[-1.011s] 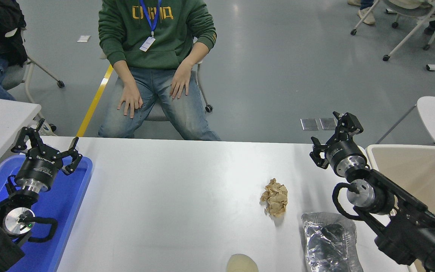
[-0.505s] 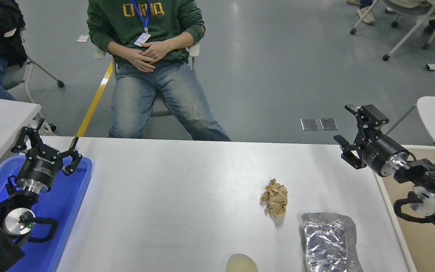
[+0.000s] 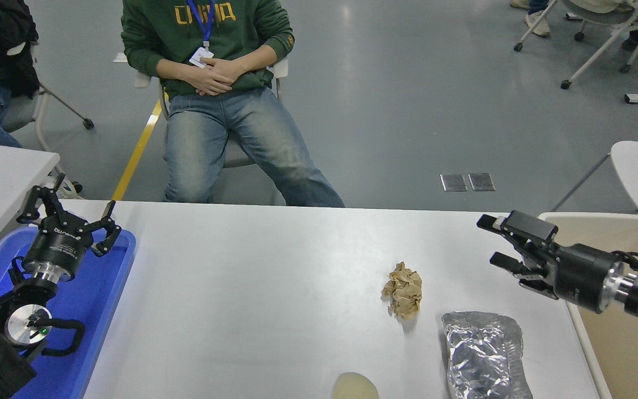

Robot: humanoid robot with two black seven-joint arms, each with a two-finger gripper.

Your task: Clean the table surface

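The table surface point(image 3: 252, 288) fills the lower half of the view, white and glossy, running from the blue tray point(image 3: 97, 299) at its left edge to the beige bin point(image 3: 618, 227) at its right. A person point(image 3: 225, 83) in a green top sits beyond the far edge, hands folded. The right gripper point(image 3: 490, 241) reaches in from the right edge above the table's right side, fingers spread and empty, pointing left. The left gripper point(image 3: 70, 213) hangs over the tray, claws spread wide. Near the front lie a silver foil bag point(image 3: 482, 352), a crumpled brown paper wad point(image 3: 404, 289) and a pale round lump point(image 3: 355, 386).
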